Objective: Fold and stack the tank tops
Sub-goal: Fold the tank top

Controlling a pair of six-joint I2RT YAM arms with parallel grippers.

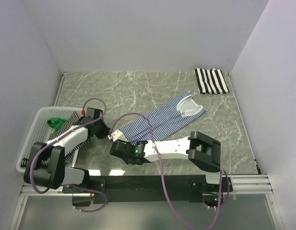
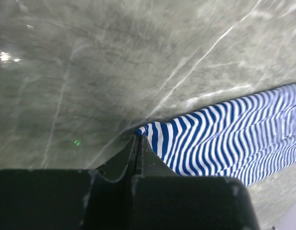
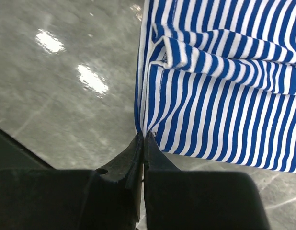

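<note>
A thin navy-and-white striped tank top [image 1: 162,120] lies stretched diagonally on the marble table, its white-trimmed neck at the far right. My left gripper [image 1: 109,135] is shut on its near-left hem corner [image 2: 143,132]. My right gripper [image 1: 120,147] is shut on the other hem corner [image 3: 144,130]. Both grippers sit close together at the shirt's near end. A broad black-and-white striped tank top [image 1: 211,81] lies folded at the far right corner. Other striped tops [image 1: 66,128] lie in the basket.
A white plastic mesh basket [image 1: 34,129] stands at the left edge, holding striped cloth and a green item [image 1: 54,122]. White walls close in the table on three sides. The arm bases sit on a black rail [image 1: 153,183] at the near edge.
</note>
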